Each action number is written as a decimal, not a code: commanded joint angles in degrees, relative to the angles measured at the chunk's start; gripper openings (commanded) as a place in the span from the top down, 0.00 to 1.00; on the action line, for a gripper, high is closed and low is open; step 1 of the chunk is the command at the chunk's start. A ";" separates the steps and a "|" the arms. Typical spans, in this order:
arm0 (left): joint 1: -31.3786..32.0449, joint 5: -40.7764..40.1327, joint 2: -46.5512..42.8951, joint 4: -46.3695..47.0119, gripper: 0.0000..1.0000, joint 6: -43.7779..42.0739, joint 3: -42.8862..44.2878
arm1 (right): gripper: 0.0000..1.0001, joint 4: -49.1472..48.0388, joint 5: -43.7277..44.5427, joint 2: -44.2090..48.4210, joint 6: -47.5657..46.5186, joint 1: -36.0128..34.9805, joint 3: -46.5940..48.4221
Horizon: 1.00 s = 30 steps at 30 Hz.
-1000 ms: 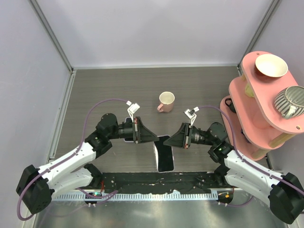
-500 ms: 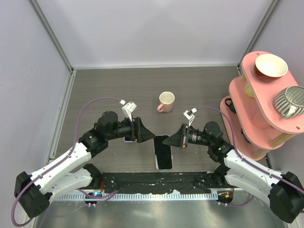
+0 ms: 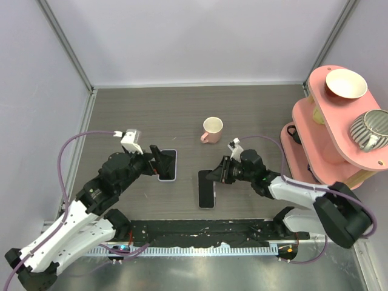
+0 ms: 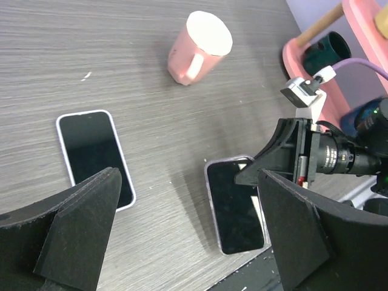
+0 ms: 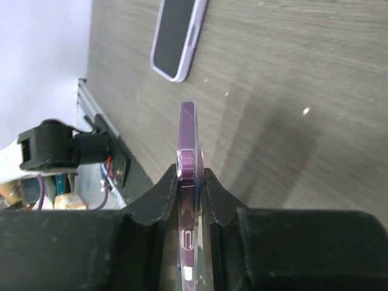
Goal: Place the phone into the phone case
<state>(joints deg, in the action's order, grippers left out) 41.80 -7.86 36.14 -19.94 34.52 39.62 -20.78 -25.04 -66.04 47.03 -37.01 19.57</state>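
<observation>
A purple phone case with a dark phone face showing inside it sits mid-table, tilted, casting a shadow to its left. My right gripper is shut on its upper right edge. In the right wrist view the case is edge-on, and that gripper pinches it from both sides. A second dark handset with a pale rim lies flat to the left, also seen as a dark handset in the left wrist view. My left gripper hangs beside it, open, with nothing between its jaws.
A pink mug stands behind the two handsets. A pink three-tier rack with a bowl and a striped cup fills the right side. A black strip runs along the near edge.
My left gripper has opened and drawn back to the left. The right gripper has kept its grip and moved lower with the case.
</observation>
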 commanded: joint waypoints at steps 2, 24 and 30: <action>-0.23 -6.12 -2.91 -6.93 0.00 -0.33 2.65 | 0.99 -9.54 4.21 -11.79 1.05 -0.43 8.71; 0.03 -7.70 -20.41 -15.04 0.00 -5.52 2.83 | 0.63 -6.66 11.59 -38.02 -1.93 -0.51 29.55; 0.03 -6.82 -19.70 -15.39 0.00 -5.61 3.01 | 0.61 -1.73 12.12 -38.81 -3.96 -0.51 31.76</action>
<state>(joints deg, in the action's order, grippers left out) 41.76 -14.59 15.77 -35.59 29.69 42.70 -24.58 -14.74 -104.33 45.67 -37.39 48.53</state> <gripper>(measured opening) 0.996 0.381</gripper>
